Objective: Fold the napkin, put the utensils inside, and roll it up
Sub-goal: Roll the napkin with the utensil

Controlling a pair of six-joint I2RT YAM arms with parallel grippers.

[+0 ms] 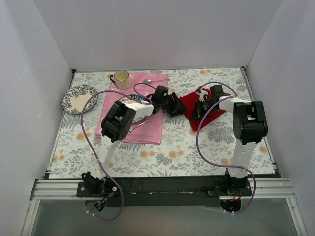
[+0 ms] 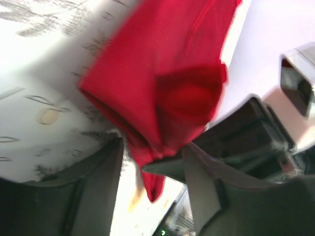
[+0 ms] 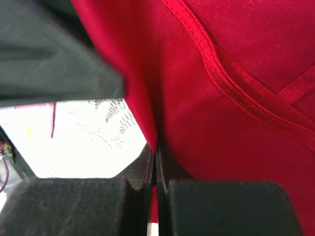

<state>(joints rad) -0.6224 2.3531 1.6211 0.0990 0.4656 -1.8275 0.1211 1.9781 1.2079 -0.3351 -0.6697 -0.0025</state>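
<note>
Top external view, nearest first: both arm bases sit at 6 o'clock on the near rail, and each arm reaches out over the flowered table cover (image 1: 187,147). At about 10 o'clock from the table's middle lies the pale pink cloth (image 1: 147,132), with the left arm crossing above it. A slim silvery piece (image 1: 140,124) lies on that cloth beside the arm, too small to tell what it is. The napkin (image 1: 215,117), deep red, lies bunched at about 2 o'clock, near the pink cloth's right edge. Both grippers meet it: the left gripper (image 1: 179,110) at its 9 o'clock corner, the right gripper (image 1: 197,113) over its middle. Farther out, a patterned plate (image 1: 78,98) sits at 10 o'clock by the left wall. A cream mug (image 1: 121,77) stands at 11 o'clock at the pink cloth's far left corner, and an all-silver spoon (image 1: 156,80) lies at 12 o'clock along that cloth's far edge.

Left wrist view, somewhat blurred: the left gripper (image 2: 153,147) has its jaws standing apart, released, with a folded corner of the napkin (image 2: 157,64) hanging between them and not pinched.

Right wrist view: the right gripper (image 3: 156,162) is clenched, its fingers pressed together on a fold of the napkin (image 3: 236,147), a sliver of red showing in the seam between them
</note>
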